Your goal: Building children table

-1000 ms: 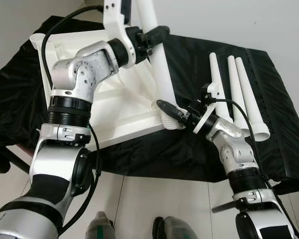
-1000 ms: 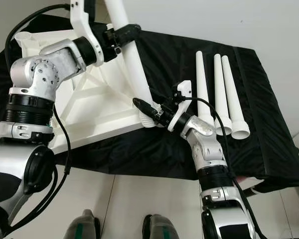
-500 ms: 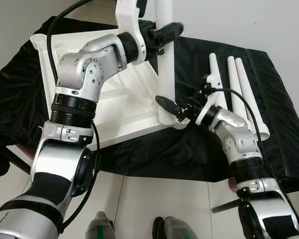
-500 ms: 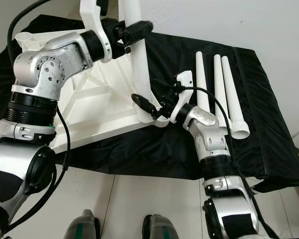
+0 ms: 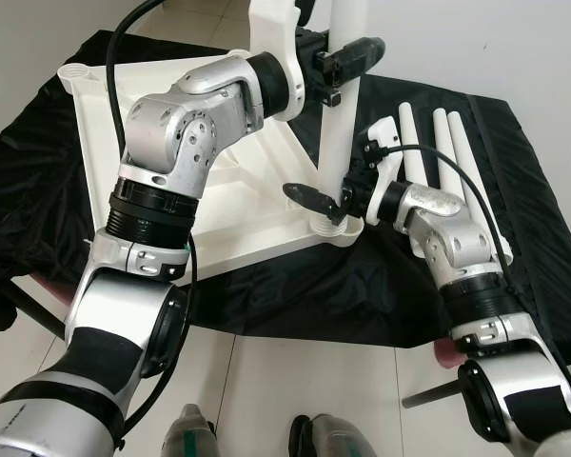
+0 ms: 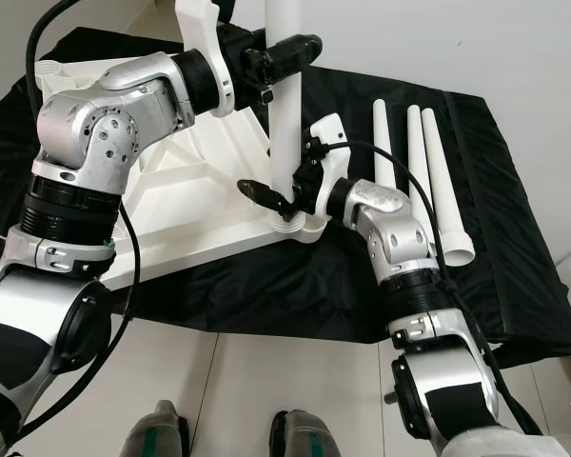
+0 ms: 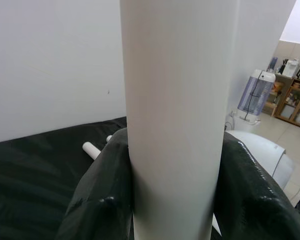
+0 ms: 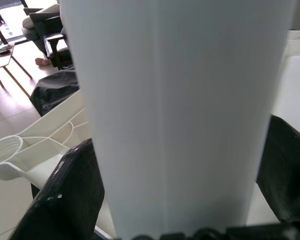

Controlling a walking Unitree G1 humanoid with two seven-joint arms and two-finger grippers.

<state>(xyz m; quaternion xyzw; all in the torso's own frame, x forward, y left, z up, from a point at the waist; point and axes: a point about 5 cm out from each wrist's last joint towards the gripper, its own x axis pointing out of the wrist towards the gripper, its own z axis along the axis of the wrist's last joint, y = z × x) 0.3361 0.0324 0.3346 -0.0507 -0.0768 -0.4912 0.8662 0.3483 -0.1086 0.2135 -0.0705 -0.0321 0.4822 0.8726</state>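
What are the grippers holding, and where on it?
Both hold the upright table leg: left gripper high on the shaft, right gripper near its base.

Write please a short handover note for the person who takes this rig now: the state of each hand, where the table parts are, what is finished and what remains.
Left hand: shut on the white leg, high on its shaft.
Right hand: shut on the same leg, low, just above the corner socket.
Tabletop: upside down on the black cloth; the held leg stands about upright, its foot just over the near corner socket.
Done: first leg brought to its socket; it is not yet seated.
Left: seat it, then fit the three loose legs lying on the cloth at the robot's right.
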